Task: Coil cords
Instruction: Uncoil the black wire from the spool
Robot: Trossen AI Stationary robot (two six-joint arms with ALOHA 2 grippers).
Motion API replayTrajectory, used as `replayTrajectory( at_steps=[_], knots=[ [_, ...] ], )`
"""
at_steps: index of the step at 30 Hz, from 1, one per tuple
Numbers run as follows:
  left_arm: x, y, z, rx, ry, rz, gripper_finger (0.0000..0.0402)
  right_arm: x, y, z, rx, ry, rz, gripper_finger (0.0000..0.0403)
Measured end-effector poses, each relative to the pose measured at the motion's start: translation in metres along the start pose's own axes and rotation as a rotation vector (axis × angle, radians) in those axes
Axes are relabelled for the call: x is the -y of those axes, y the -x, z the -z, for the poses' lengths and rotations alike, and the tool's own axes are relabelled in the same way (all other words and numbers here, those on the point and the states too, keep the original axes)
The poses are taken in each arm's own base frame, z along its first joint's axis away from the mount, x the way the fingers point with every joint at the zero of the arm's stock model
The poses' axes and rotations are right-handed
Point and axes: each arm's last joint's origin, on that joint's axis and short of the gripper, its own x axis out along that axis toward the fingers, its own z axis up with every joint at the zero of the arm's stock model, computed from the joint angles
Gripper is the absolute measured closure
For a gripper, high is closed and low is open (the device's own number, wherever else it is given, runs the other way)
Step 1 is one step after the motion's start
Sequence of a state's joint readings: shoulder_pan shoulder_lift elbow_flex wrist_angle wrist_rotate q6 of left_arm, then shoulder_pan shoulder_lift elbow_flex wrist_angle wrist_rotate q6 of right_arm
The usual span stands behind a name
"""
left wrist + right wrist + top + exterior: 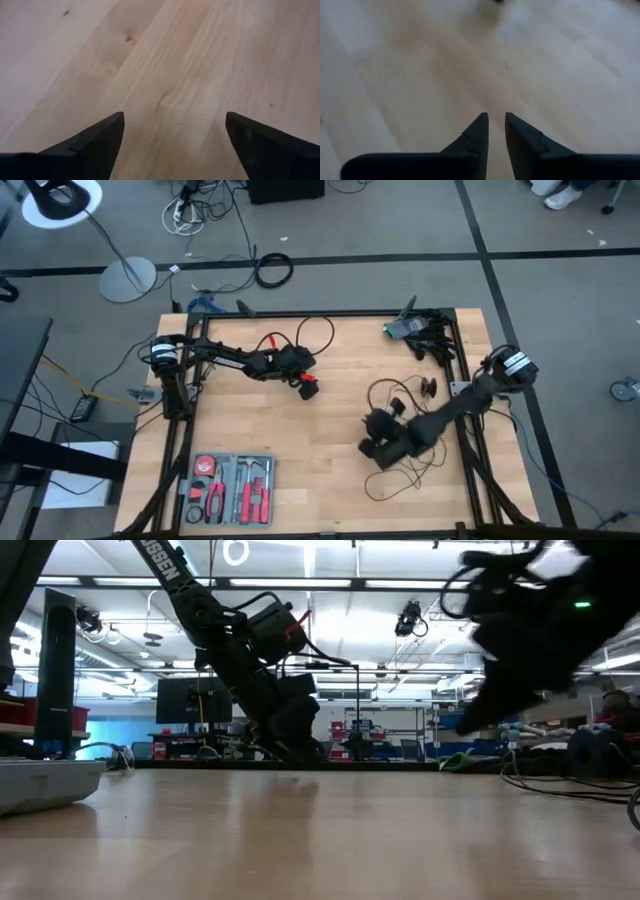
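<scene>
Your right hand hovers over bare wood with its fingers drawn to a narrow slit, nothing between them. In the high view that hand sits low on the surface, on the side of the cords away from the right edge frame. The cords lie in loose black loops just beside the right arm, with no single clear long axis; the upper loop curls toward the clutter of dark gear at the surface's far right corner, and thin strands trail out past your right hand toward the near edge. Small dark pieces lie by the loops, but you cannot tell from here which of them is the puck. Your left hand stands wide open over plain wood, holding nothing, and in the high view it waits well apart from the cords, toward the left arm's side of them. A tool tray with red-handled tools rests at the near left corner, far from the cords.
</scene>
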State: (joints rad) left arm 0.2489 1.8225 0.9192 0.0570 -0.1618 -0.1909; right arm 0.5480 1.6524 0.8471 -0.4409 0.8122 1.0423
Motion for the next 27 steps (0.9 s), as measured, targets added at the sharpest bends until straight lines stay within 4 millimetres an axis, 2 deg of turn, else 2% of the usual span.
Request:
replayTrajectory(
  at_steps=[5, 8, 12, 16, 22, 27],
  knots=[
    [0.000, 0.000, 0.000, 0.002, -0.001, 0.002, 0.0049, -0.001, -0.025, -0.031, 0.085, 0.033, -0.071, 0.0323],
    [0.000, 0.000, -0.001, 0.005, -0.001, 0.003, 0.0049, 0.005, -0.043, -0.048, 0.117, 0.059, -0.192, 0.0322],
    [0.000, 0.000, -0.001, 0.002, -0.002, 0.010, 0.0049, 0.024, -0.068, -0.065, 0.160, 0.043, -0.392, 0.0330],
    [0.001, 0.000, 0.003, -0.012, -0.005, 0.024, 0.0049, 0.045, -0.084, -0.074, 0.176, -0.004, -0.386, 0.0333],
    [0.000, 0.000, 0.008, -0.031, -0.006, 0.020, 0.0049, 0.056, -0.091, -0.075, 0.124, 0.045, -0.369, 0.0308],
    [0.000, -0.001, 0.007, -0.024, -0.005, 0.021, 0.0049, 0.069, -0.076, -0.071, -0.002, 0.077, -0.322, 0.0268]
  ],
)
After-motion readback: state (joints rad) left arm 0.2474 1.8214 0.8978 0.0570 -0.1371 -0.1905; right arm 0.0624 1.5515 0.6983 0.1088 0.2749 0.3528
